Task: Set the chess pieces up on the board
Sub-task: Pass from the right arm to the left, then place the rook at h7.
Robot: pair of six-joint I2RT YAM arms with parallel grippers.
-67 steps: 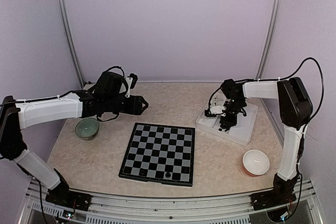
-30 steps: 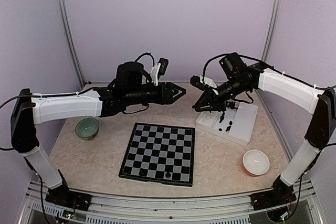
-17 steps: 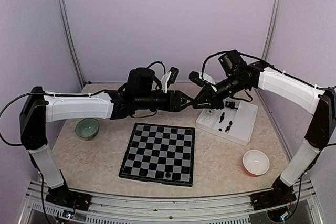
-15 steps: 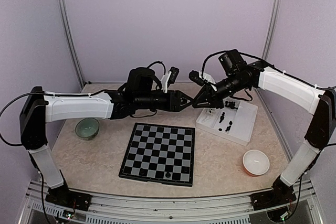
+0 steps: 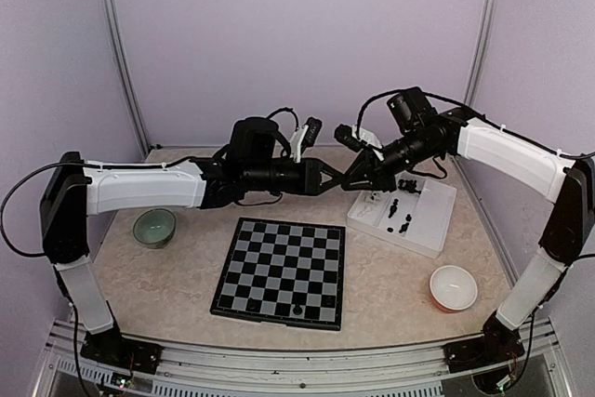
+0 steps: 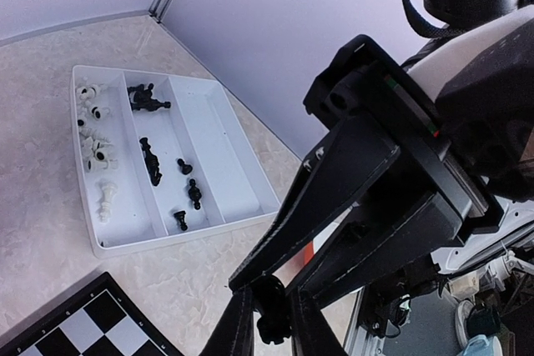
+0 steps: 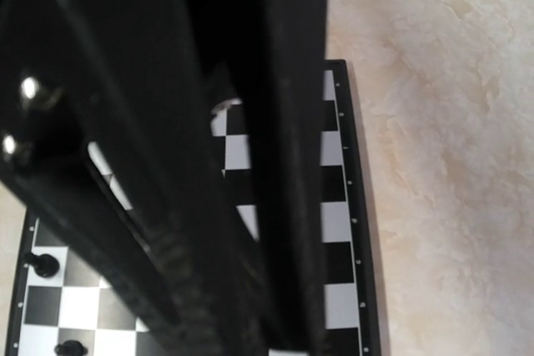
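In mid-air, left gripper (image 5: 337,179) and right gripper (image 6: 272,284) both pinch one chess piece (image 6: 271,321) (tiny, glossy black).

Soft, even light, faint shadows; right wrist foreground blurred dark (the board (image 7: 334,223) sharper).

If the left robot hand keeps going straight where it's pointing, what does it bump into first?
The right gripper. It already meets the left gripper tip to tip in mid-air, with a black chess piece pinched between them.
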